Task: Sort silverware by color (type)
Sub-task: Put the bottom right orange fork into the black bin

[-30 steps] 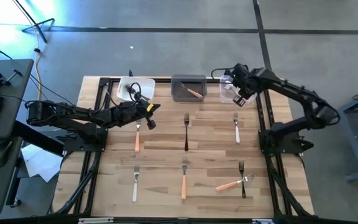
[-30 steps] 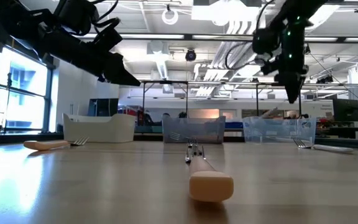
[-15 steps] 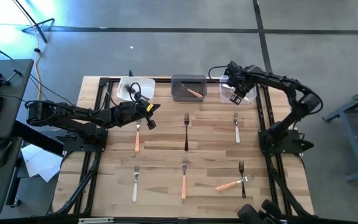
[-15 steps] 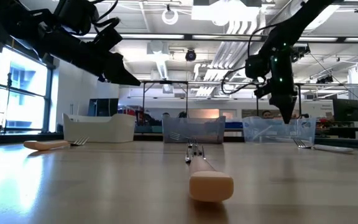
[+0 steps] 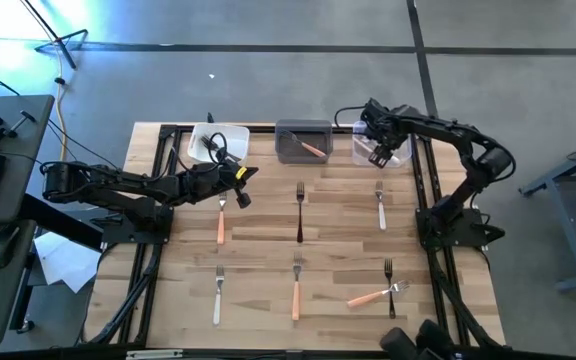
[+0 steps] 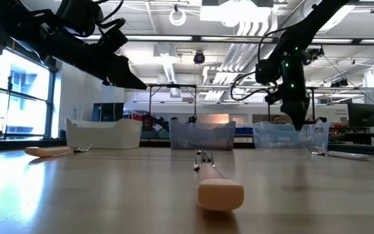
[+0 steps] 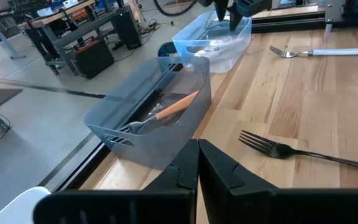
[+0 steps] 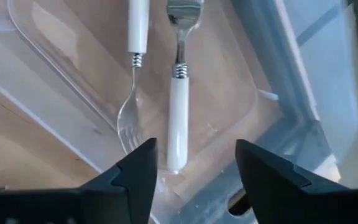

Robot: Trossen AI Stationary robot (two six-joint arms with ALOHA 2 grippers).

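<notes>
My right gripper (image 8: pixel 194 177) stands open over the clear bin (image 5: pixel 380 147) at the table's far right. In the bin lie two white-handled forks, one (image 8: pixel 178 106) between my fingers with its handle end toward them and untouched, the other (image 8: pixel 135 37) beside it. My left gripper (image 5: pixel 241 188) hovers shut and holds nothing, above the tines of an orange-handled fork (image 5: pixel 221 220). Flat on the table lie a black fork (image 5: pixel 300 212), a white fork (image 5: pixel 380 207), another white fork (image 5: pixel 218 295) and an orange fork (image 5: pixel 296 290). An orange fork (image 5: pixel 371 296) lies across a black one (image 5: pixel 390 290).
A grey bin (image 5: pixel 303 141) with an orange-handled fork (image 7: pixel 173 107) in it stands at the far middle, and a white bin (image 5: pixel 218 143) at the far left. Black frame rails run along the table's left and right sides. A desk with a keyboard stands off the left edge.
My right gripper has gone down and a little toward the table's left edge, over the clear bin. My left arm has kept still.
</notes>
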